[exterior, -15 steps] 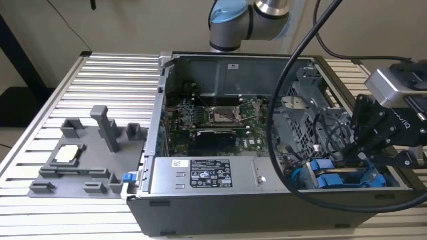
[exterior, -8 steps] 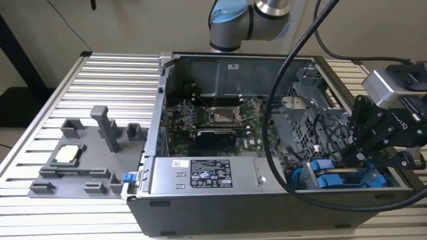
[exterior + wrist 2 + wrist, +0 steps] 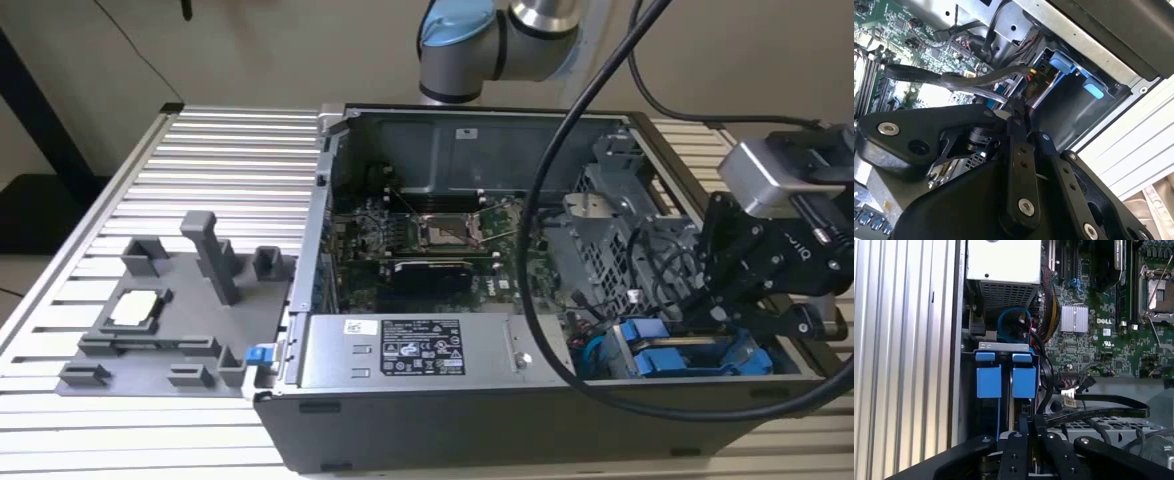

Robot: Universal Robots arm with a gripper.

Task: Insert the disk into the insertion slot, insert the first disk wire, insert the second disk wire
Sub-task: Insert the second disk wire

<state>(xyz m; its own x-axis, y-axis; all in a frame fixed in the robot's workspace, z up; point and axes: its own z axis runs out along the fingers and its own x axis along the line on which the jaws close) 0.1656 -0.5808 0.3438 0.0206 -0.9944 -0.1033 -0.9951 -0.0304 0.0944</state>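
**Black linkage, silver-and-blue arm**

The arm (image 3: 501,40) is showing silver-grey tubing with a pale blue joint cap. Thick black cables (image 3: 561,180) are looping off it. The gripper (image 3: 1026,127) is wearing matte black linkage bars studded with silver screws (image 3: 1026,207).

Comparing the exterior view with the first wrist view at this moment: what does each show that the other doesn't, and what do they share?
Exterior view alone: the grey fixture tray on the slatted table, the arm's blue-capped joint, and the whole open computer case.

First wrist view alone: a coiled blue cable below the power supply, and a finned silver heatsink.

Both: the gripper low over the blue drive carriers, and the green motherboard.
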